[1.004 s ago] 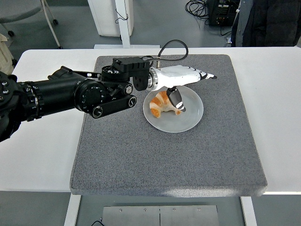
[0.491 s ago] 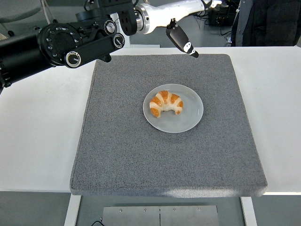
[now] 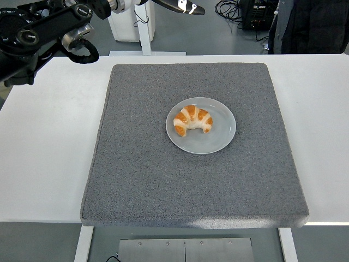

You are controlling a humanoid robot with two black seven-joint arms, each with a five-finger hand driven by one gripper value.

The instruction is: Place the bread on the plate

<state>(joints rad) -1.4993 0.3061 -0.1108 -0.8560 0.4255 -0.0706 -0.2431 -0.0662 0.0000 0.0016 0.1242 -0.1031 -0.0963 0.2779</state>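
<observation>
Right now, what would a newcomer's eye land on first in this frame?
The golden croissant lying on the pale round plate, in the middle of the grey mat. Next, the left arm, raised in the top left corner, its hand partly cut off by the top edge.

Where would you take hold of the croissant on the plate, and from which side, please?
Probably across the thick arched middle of the croissant, coming straight down from above: it lies flat on the plate with both tips curling toward the near edge, so fingers can straddle the arch.
</observation>
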